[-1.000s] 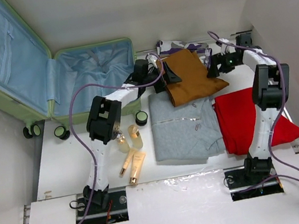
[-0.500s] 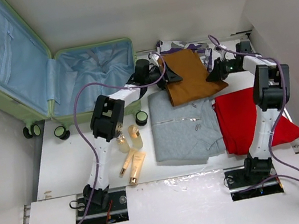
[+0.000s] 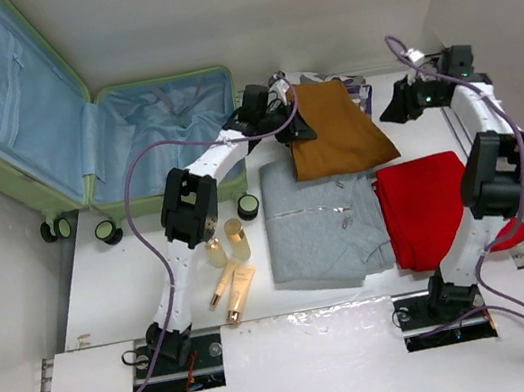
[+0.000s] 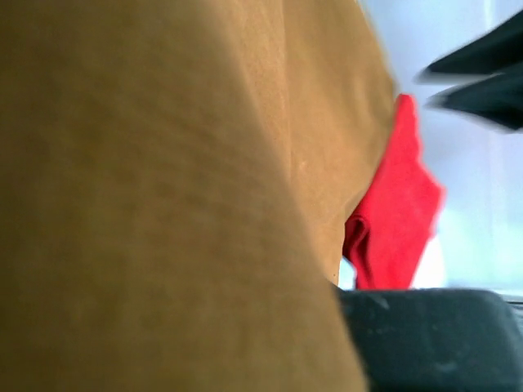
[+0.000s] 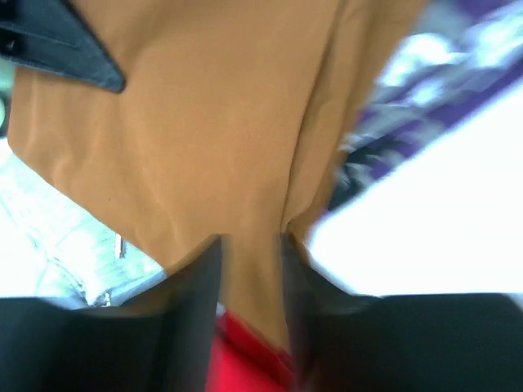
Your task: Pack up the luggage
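Your left hand pinches the brown garment on the white surface; the luggage lies open just left of it. Your right hand, fingers slightly open, hovers near the right wall.

The white table carries the open luggage, off to the left of my left gripper. At that gripper lies a brown garment, and just beyond it a purple-and-white patterned cloth. Nearer my base lie a grey garment and, right of it, a red garment. Nearer and to the left of the gripper are two small bottles and two tubes.
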